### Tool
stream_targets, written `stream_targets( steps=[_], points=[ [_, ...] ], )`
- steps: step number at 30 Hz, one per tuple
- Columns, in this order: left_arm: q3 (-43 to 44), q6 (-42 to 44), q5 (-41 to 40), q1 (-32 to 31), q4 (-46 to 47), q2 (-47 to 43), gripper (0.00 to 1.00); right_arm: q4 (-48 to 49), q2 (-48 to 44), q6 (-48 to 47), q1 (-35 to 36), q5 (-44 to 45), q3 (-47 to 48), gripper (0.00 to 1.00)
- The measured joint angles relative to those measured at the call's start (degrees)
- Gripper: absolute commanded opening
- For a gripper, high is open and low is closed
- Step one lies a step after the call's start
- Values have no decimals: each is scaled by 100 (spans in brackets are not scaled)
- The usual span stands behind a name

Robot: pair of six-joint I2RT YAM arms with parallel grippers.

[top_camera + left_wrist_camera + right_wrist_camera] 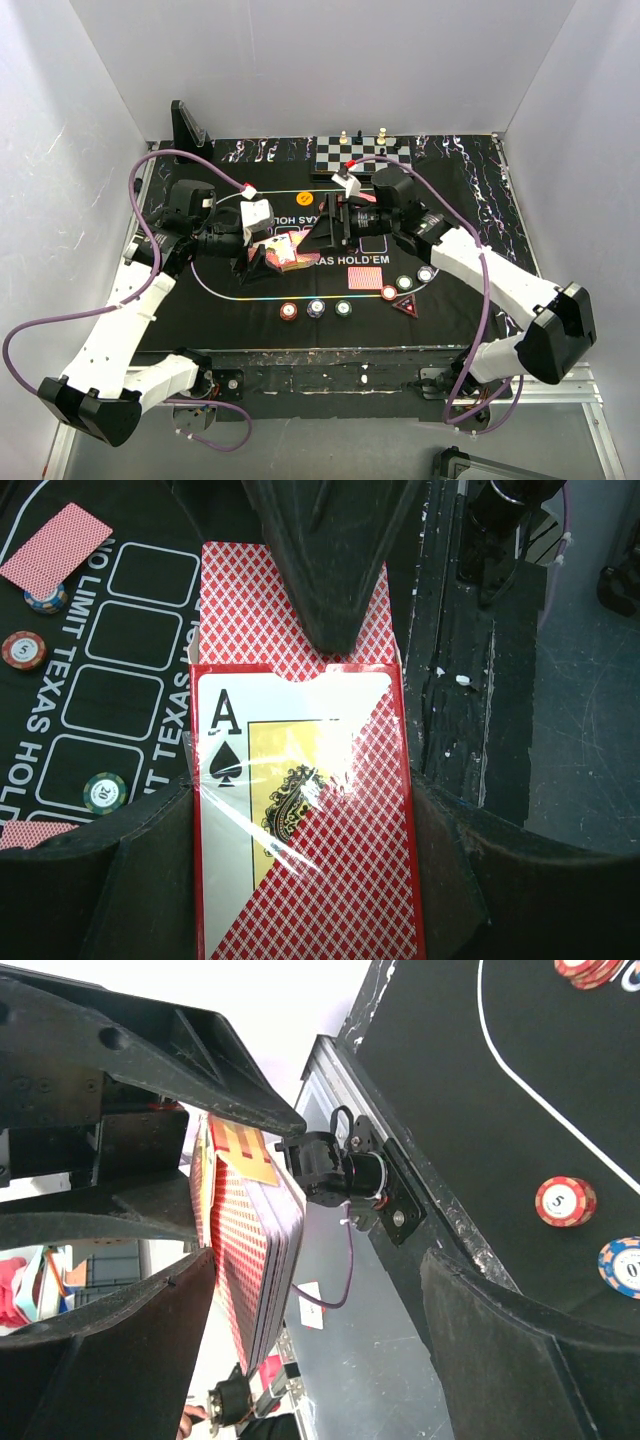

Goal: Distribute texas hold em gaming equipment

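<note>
Black printed mat (340,290) | glossy, red diamond-patterned rectangular card pack (300,780) is clamped by left gripper (305,875) | right gripper (318,1260) is spread wide, nothing grasped

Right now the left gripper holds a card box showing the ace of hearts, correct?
Not hearts. The card box held in the left gripper shows the ace of spades, as the left wrist view makes clear.

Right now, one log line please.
left tool: shut on card box | right tool: open around protruding cards | chips: on mat
</note>
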Motion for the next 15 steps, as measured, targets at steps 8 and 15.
stream_targets(
  steps=[8, 15],
  points=[
    [0, -26, 0, 17, 17, 0, 0, 326, 131, 243, 107, -13, 0, 79],
    [0, -59, 17, 17, 39, 0, 0, 498, 107, 409, 107, 42, -42, 56]
  ],
)
